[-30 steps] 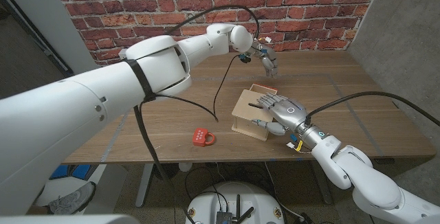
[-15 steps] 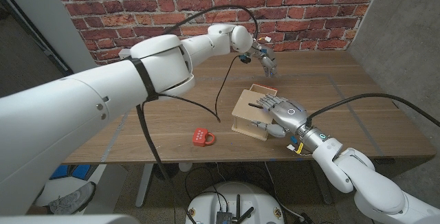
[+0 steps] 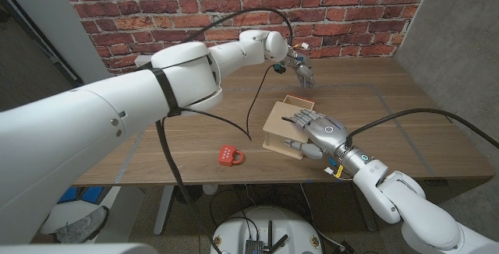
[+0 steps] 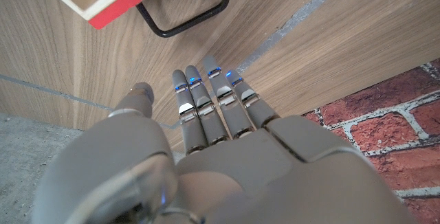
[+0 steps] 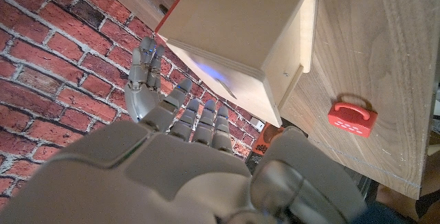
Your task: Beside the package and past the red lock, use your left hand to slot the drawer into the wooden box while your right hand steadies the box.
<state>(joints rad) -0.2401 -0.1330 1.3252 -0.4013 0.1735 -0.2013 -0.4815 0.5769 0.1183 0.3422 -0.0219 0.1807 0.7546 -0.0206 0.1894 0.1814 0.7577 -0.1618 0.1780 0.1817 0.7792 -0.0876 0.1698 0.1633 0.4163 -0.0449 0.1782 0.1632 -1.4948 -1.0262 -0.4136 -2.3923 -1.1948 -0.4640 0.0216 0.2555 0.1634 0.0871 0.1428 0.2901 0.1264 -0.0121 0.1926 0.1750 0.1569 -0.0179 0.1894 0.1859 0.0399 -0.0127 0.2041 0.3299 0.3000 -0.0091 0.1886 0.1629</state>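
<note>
Table (image 3: 187, 133): wooden top, set against a red brick wall (image 3: 156, 12).
Wooden box (image 3: 281, 125): pale plywood, stands near the table's front edge, right of the middle; its top panel overhangs the sides.
Drawer (image 3: 300, 102): reddish edge showing at the far side of the box, touching it, partly hidden behind it. In the left wrist view its light panel with a red edge (image 4: 103, 1) carries a black loop handle (image 4: 185, 18). How far in it sits I cannot tell.
Red lock (image 3: 230, 156): small padlock lying on the table, left of the box and nearer the front edge, apart from it.
Right hand (image 3: 316, 133): laid on the box's right side and top, fingers spread across the top panel, thumb against the near face; it holds the box between them.
Left hand (image 3: 302, 68): hangs above the table beyond the drawer, fingers pointing downward, straight and close together, gripping nothing and clear of the drawer.
Left arm (image 3: 140, 90): large white arm reaching across from the near left, black cables looping off it.
</note>
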